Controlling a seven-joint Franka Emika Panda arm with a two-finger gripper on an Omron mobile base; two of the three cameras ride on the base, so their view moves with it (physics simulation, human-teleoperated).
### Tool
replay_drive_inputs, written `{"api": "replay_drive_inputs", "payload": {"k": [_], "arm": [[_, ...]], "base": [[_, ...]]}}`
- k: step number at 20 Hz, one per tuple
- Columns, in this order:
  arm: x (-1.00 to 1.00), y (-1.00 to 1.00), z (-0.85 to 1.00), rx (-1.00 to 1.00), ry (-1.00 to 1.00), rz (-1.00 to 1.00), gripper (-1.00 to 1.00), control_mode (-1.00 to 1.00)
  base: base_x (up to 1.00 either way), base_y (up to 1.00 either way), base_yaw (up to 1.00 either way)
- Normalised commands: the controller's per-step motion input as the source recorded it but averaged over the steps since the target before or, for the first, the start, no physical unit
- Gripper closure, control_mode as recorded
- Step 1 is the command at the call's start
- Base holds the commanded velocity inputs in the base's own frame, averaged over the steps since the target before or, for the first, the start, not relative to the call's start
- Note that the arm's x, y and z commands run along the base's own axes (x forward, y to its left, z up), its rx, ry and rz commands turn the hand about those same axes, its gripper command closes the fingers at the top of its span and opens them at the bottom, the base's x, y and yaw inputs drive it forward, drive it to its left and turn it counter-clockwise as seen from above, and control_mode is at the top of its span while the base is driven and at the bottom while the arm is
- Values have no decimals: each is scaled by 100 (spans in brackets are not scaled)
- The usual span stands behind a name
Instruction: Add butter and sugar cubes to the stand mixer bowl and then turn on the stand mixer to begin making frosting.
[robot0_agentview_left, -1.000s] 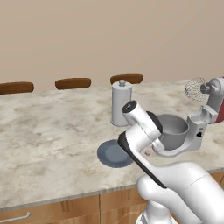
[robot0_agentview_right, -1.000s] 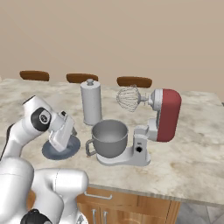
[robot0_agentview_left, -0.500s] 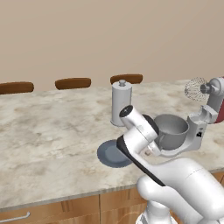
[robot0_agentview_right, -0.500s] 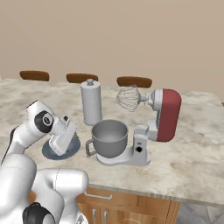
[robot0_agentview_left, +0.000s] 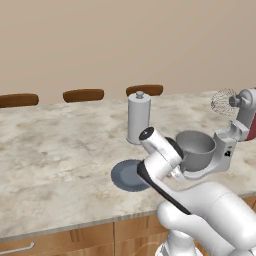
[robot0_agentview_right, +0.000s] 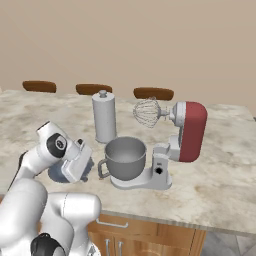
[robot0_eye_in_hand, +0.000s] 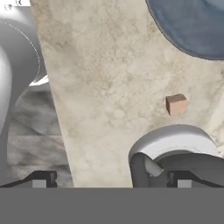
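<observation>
I am holding the pincer (robot0_eye_in_hand: 111, 179) released and wide, low over the desk (robot0_eye_in_hand: 109, 87), where the sugar cube (robot0_eye_in_hand: 176, 104) is lying just beside the blue-grey plate (robot0_eye_in_hand: 192, 26). It is looking light, hard and crumbly (easy to flick away), so I am planning to pinch two flat opposite faces gently. The stand mixer bowl (robot0_agentview_right: 125, 157) is sitting on the stand mixer (robot0_agentview_right: 187, 132), and I am seeing nothing in it.

Evenly lit, flat rendered light, no glare.
Soft, faint shadows on the desk (robot0_agentview_left: 60, 150) beneath things; sharp edge to edge, slightly coarse up close in the hand view.
</observation>
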Motion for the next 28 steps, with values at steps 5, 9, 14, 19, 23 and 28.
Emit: {"api": "replay_drive_inputs", "payload": {"k": [5,9,14,19,23,28], "arm": [[6,-3,-37,0,0,0,-100,-100],[23,0,-32,0,0,0,-100,-100],[33,0,-30,0,0,0,-100,-100],[21,0,-33,0,0,0,-100,-100],[1,0,-37,0,0,0,-100,-100],[0,-7,-28,0,0,0,-100,-100]], "base": [[0,0,0],[0,0,0],[0,0,0],[0,0,0],[0,0,0],[0,0,0]]}}
